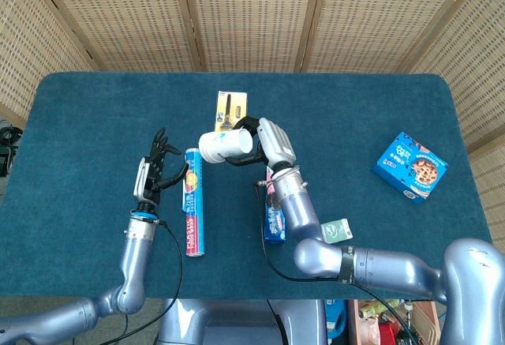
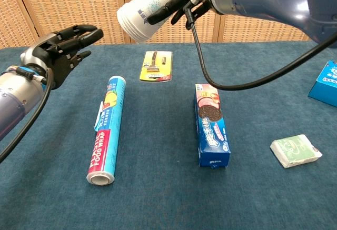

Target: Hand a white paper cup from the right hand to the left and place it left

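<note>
White paper cup (image 1: 224, 144) | gripped by right hand (image 1: 267, 141) | left hand (image 1: 155, 173) apart, empty

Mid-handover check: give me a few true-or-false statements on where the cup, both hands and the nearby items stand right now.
1. The right hand holds the white paper cup off the table. True.
2. The left hand already grips the cup. False: it is open and apart from the cup.
3. The cup is upright. False: it is held tipped on its side.
4. The food wrap roll lies on the table between the left hand and the cookie box. True.
5. The razor pack sits on top of the cookie box. False: it lies on the table beyond it.
</note>
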`<action>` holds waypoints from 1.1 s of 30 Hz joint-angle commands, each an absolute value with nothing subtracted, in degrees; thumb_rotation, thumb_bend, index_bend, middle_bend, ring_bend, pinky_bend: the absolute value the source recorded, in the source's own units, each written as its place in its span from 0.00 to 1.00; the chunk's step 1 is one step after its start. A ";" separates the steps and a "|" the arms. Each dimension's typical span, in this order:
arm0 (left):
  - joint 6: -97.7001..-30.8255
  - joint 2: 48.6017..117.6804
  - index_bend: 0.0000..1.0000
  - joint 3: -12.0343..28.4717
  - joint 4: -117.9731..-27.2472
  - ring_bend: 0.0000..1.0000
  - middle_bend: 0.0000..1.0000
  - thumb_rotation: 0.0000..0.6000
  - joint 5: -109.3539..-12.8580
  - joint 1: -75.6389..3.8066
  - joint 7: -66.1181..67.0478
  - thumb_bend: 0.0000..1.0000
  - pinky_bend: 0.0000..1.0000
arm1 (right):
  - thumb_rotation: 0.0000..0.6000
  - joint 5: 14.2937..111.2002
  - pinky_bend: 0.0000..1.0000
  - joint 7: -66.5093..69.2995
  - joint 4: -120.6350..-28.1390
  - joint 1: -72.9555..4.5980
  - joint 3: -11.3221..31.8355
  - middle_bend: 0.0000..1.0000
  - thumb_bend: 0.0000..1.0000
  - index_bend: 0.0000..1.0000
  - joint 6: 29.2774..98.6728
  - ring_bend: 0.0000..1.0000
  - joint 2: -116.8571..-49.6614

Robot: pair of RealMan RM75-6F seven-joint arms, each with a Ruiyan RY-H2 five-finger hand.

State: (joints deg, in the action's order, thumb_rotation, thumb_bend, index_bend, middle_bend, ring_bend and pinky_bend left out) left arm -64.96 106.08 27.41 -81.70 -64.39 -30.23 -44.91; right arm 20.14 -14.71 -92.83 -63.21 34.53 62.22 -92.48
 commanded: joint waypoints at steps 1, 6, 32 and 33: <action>-63.48 106.37 0.51 28.45 -81.52 0.00 0.00 1.00 -63.89 -31.56 -44.78 0.27 0.00 | 1.00 20.10 0.70 -14.59 -92.80 -63.03 34.46 0.63 0.29 0.75 62.28 0.48 -92.35; -63.50 107.27 0.52 29.13 -81.54 0.00 0.00 1.00 -63.28 -32.32 -44.30 0.28 0.00 | 1.00 20.06 0.70 -14.51 -92.89 -62.76 34.26 0.63 0.29 0.75 62.18 0.48 -92.03; -58.37 108.25 0.52 29.07 -78.59 0.00 0.00 1.00 -64.79 -36.12 -46.31 0.38 0.00 | 1.00 20.15 0.70 -14.30 -93.43 -62.13 33.55 0.63 0.29 0.75 62.17 0.48 -91.31; -58.07 108.11 0.52 29.00 -78.32 0.00 0.00 1.00 -64.93 -36.26 -46.41 0.38 0.00 | 1.00 20.17 0.70 -14.33 -93.39 -62.13 33.48 0.63 0.29 0.75 62.14 0.48 -91.31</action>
State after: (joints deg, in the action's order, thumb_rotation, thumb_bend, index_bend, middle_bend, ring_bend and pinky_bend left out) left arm -58.22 108.22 29.08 -78.47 -64.81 -36.16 -46.33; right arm 20.16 -14.32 -93.41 -62.13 33.51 62.15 -91.31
